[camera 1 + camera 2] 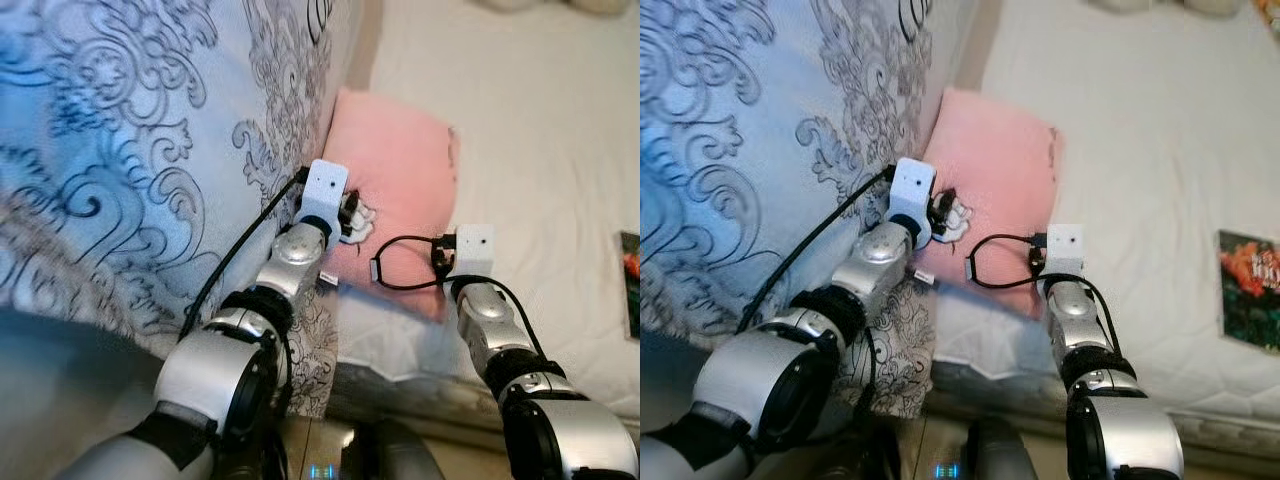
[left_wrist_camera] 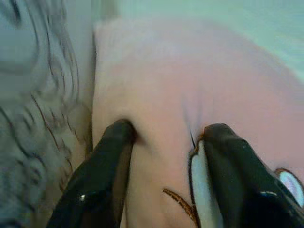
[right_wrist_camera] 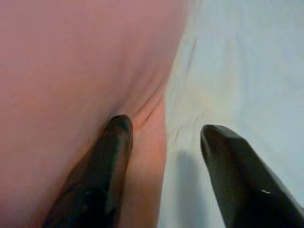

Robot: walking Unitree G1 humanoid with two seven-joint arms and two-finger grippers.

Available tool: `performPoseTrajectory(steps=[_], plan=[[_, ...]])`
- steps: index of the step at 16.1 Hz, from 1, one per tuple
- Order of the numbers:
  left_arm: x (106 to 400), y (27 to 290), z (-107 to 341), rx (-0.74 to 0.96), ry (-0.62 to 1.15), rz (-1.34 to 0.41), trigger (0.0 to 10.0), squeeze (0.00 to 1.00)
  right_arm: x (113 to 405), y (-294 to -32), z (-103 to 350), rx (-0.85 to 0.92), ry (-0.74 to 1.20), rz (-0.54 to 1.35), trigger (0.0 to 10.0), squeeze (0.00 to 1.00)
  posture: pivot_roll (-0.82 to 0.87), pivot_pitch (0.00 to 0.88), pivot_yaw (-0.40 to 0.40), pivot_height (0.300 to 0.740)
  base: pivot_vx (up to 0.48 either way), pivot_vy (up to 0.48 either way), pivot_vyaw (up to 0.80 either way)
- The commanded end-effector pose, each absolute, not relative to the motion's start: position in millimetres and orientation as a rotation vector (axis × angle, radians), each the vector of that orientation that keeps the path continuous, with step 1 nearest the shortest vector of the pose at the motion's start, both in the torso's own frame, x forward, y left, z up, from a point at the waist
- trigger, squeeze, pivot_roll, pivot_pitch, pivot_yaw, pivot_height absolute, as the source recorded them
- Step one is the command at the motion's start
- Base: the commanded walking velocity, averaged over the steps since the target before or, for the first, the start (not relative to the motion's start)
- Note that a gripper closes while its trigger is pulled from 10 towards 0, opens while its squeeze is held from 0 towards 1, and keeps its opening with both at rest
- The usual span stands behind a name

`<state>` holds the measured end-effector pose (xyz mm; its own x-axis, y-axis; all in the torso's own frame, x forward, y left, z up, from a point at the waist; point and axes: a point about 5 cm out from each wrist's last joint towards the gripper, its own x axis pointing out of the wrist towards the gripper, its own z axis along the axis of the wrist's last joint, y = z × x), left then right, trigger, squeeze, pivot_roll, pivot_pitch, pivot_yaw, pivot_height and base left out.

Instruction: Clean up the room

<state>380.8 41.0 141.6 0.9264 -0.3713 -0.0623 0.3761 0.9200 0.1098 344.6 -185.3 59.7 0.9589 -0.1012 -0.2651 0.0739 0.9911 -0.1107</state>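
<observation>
A pink pillow (image 1: pixel 400 165) lies on the bed, tucked against a blue patterned duvet (image 1: pixel 130 150). My left gripper (image 2: pixel 166 130) is at the pillow's duvet side. Both of its black fingertips (image 2: pixel 121 133) dent the pink fabric, and they stand wide apart and open. In the left eye view the left gripper (image 1: pixel 350 215) sits by a small cartoon print on the pillow. My right gripper (image 3: pixel 164 126) straddles the pillow's other edge. One finger (image 3: pixel 116 130) presses into the pillow (image 3: pixel 71 71) and the other is over the white sheet (image 3: pixel 237 61). It is open.
The white sheet (image 1: pixel 530 120) stretches to the right of the pillow. A dark book or magazine (image 1: pixel 1248 290) lies on it at the far right. The mattress's front edge (image 1: pixel 420 385) runs below the arms. The duvet hangs over that edge on the left.
</observation>
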Motion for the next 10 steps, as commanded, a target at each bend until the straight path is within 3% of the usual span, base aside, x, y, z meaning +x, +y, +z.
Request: performPoseTrajectory(steps=[1, 6, 9, 10], plan=[[386.4, 69.3, 147.1, 0.193, -0.021, -0.356, 10.0, 1.00, 338.1, -184.9, 52.3, -0.115, 0.279, -0.103, 10.0, 1.00, 0.03, 0.000, 0.024, 0.740, 0.000, 0.000, 0.00], [380.1, 85.5, 142.0, 0.223, -0.086, -0.373, 10.0, 1.00, 333.8, -188.8, 56.3, -0.111, 0.192, -0.140, 10.0, 1.00, 0.07, 0.000, 0.015, 0.740, 0.000, 0.000, 0.00], [361.3, 100.3, 140.9, 0.243, -0.202, -0.403, 10.0, 1.00, 310.1, -194.7, 67.7, -0.142, 0.006, -0.187, 10.0, 1.00, 0.08, 0.000, 0.001, 0.740, 0.000, 0.000, 0.00], [342.9, 111.2, 138.9, 0.216, -0.224, -0.395, 10.0, 1.00, 283.4, -195.9, 82.3, -0.170, -0.119, -0.198, 10.0, 1.00, 0.08, 0.000, 0.000, 0.740, 0.000, 0.000, 0.00]])
